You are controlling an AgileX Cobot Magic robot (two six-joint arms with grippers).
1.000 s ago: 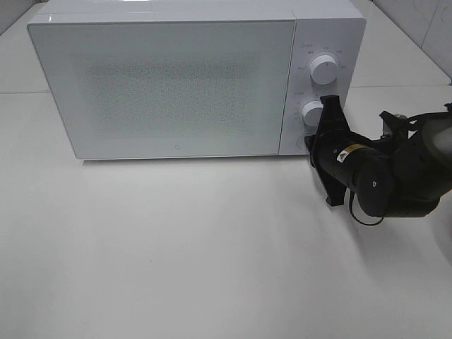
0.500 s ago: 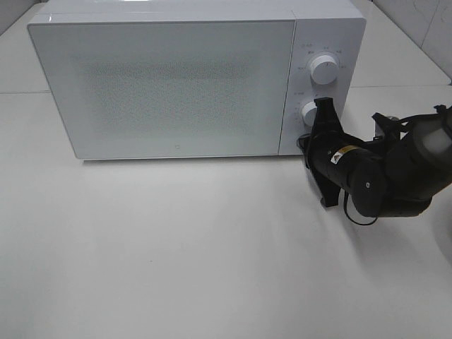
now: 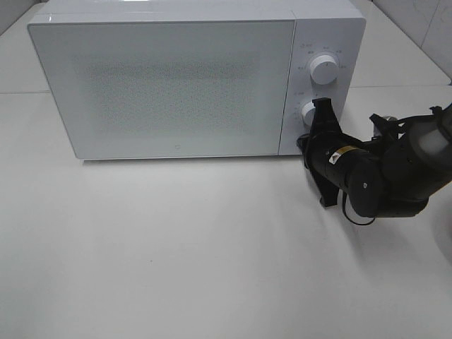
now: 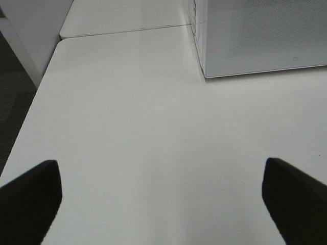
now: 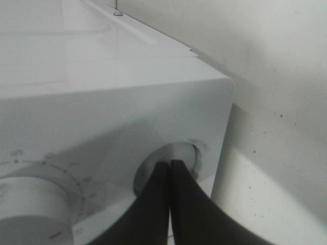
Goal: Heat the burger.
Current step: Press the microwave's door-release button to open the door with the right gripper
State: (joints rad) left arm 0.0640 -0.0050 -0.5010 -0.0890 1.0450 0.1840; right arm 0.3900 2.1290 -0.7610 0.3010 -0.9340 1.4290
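Reaching into a round recess [image 5: 179, 153] beside a dial [image 5: 30, 204] on the microwave [image 3: 169, 85] control panel, the right pincer [image 5: 169, 164] is clenched, tips together. The microwave door is shut. The left pincer [image 4: 163, 199] hangs released above the table [image 4: 143, 117]. The position of the burger cannot be told.

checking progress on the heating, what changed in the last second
The right gripper, fingers shut, edged left toward the microwave; its tips now sit in a round recess on the control panel. Nothing was grasped or released. The microwave stayed put, door closed.
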